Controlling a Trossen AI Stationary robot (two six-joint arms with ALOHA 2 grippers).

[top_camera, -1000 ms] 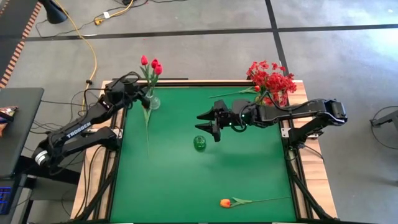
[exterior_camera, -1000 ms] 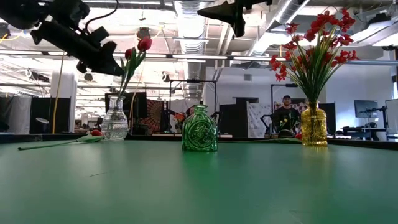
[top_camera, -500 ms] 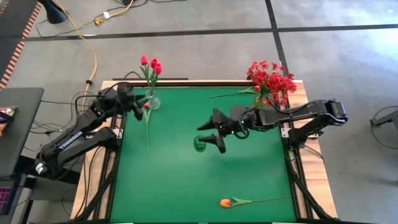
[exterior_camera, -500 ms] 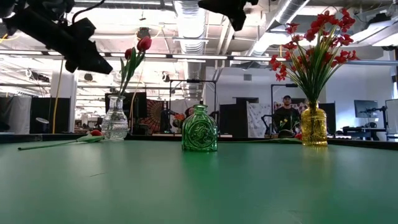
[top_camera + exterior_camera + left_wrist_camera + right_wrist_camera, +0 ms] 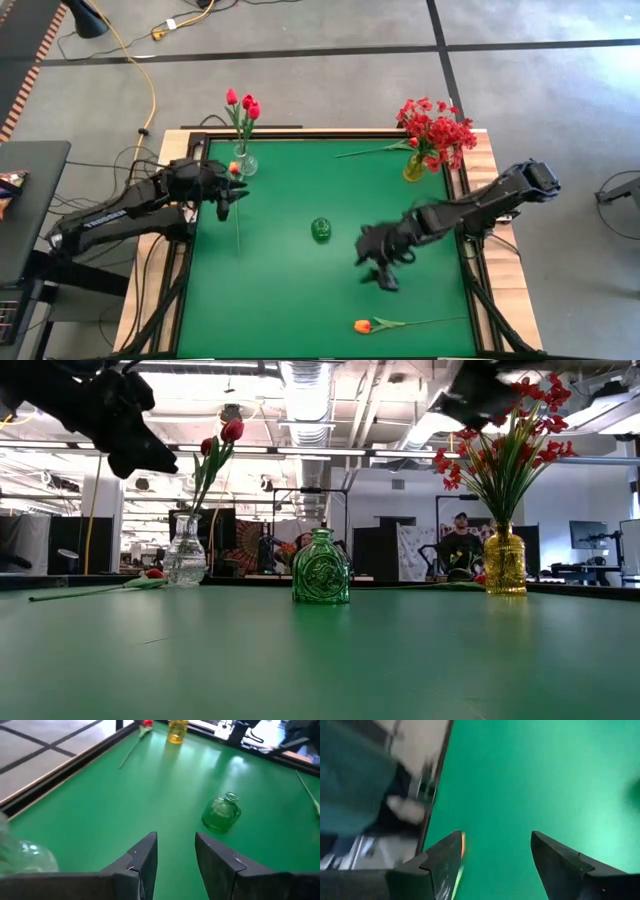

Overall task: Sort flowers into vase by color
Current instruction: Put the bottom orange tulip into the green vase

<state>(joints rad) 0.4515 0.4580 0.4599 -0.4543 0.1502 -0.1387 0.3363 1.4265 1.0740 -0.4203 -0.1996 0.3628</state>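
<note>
Flowers lie and stand around the green vase (image 5: 320, 229): red-pink tulips (image 5: 243, 104) in a clear vase (image 5: 244, 163), red sprays (image 5: 436, 127) in a yellow vase (image 5: 414, 167), an orange tulip (image 5: 364, 326) flat on the tabletop (image 5: 280, 290) near its front edge. The right gripper (image 5: 381, 269) hovers between green vase and orange tulip, fingers (image 5: 445, 855) wide apart, empty. The left gripper (image 5: 232, 197) hangs beside the clear vase, fingers (image 5: 142, 857) parted, empty.

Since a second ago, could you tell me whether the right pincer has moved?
Yes. In the high view the right pincer has swung from beside the green vase toward the orange tulip near the table's front edge.
</note>
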